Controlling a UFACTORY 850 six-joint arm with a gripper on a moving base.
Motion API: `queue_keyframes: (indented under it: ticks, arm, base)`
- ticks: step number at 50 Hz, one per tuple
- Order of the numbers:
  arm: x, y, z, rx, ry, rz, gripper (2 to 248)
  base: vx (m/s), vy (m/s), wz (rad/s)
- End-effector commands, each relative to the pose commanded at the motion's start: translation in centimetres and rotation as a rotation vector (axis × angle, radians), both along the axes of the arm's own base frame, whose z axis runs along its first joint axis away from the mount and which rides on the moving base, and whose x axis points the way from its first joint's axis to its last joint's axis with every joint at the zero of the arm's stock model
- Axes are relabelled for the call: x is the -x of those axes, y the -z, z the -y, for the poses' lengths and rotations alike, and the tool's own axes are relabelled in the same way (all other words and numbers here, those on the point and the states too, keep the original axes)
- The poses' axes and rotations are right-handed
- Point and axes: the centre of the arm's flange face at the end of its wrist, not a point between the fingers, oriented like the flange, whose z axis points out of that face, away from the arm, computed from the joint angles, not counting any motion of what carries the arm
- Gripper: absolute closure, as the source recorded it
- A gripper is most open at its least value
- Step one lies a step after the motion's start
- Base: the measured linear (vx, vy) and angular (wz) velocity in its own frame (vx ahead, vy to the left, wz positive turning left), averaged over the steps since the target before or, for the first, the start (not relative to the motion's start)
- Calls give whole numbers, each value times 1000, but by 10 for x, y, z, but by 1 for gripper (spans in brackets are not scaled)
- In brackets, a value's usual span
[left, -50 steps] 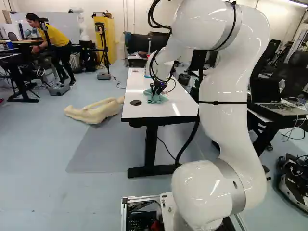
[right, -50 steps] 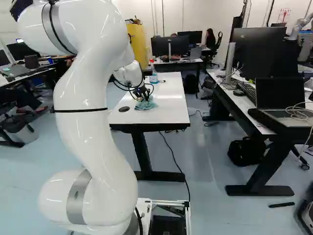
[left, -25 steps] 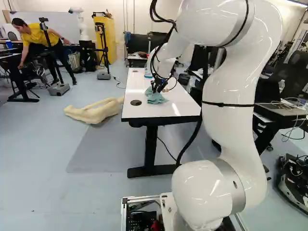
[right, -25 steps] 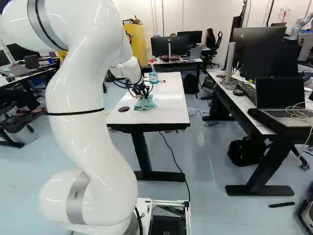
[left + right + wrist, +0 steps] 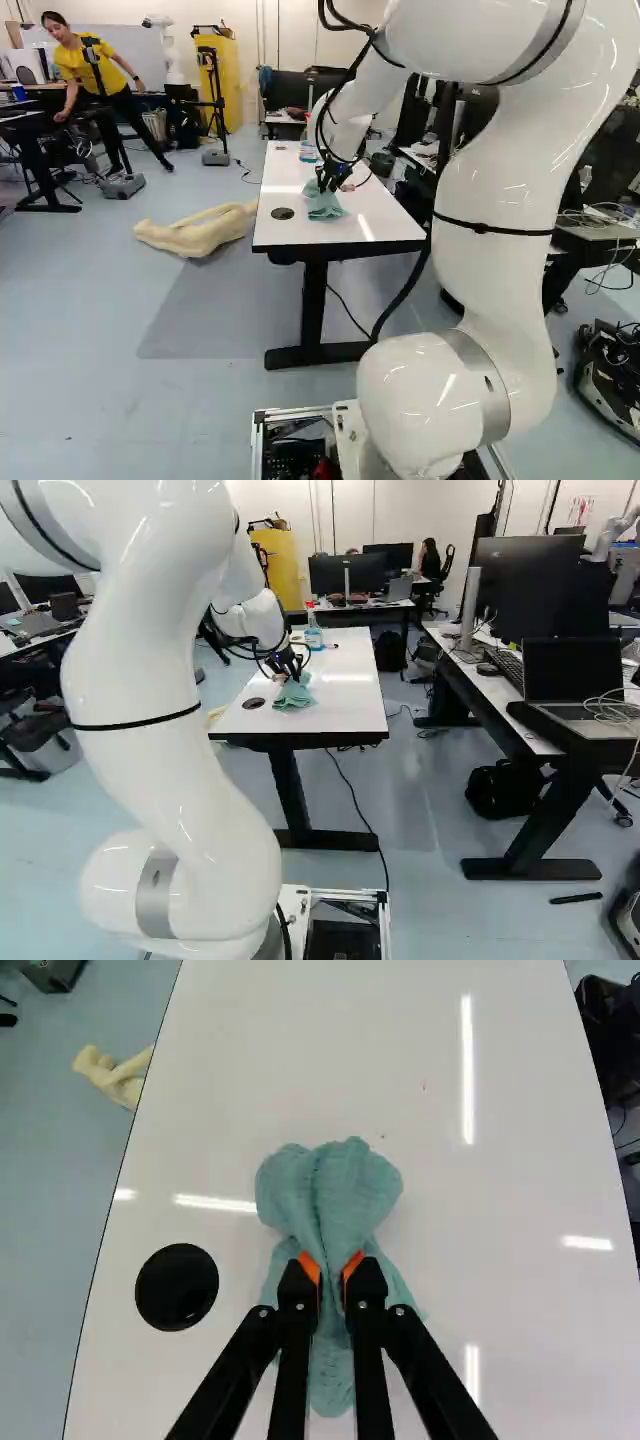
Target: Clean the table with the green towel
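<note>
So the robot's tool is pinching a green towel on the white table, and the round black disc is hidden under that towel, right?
Not quite: the wrist view shows the round black disc in plain sight beside the green towel, apart from it. The tool is indeed pinching the towel on the white table.

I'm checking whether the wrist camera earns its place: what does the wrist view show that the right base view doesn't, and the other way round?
Only the wrist view: the orange pads pressing the towel from two sides, and a tiny red mark on the table ahead of the gripper.

Only the right base view: the spray bottle standing on the table beyond the towel, and the laptop and keyboard on the desk to the right.

Both: the table, the bunched towel, the gripper and the black disc.
</note>
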Motion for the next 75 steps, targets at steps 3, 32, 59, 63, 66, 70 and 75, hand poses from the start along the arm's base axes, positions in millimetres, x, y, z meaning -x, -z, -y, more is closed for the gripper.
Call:
queue_keyframes:
  ticks: [3, 32, 59, 63, 66, 70, 75]
  arm:
    - [5, 0, 0, 0, -1, -2, 206]
    - [34, -1, 0, 1, -3, -14, 206]
    - [21, -20, 0, -2, -1, 28, 206]
    - [15, -25, 1, -2, -1, 40, 206]
    - [10, -28, 1, -3, 0, 48, 206]
    - [4, -33, 1, -4, 1, 60, 206]
    - [-4, -39, 1, -4, 2, 75, 206]
  base:
    - [0, 0, 0]
    - [0, 0, 0]
    - [0, 0, 0]
    - [0, 0, 0]
    - [0, 0, 0]
    - [0, 0, 0]
    - [0, 0, 0]
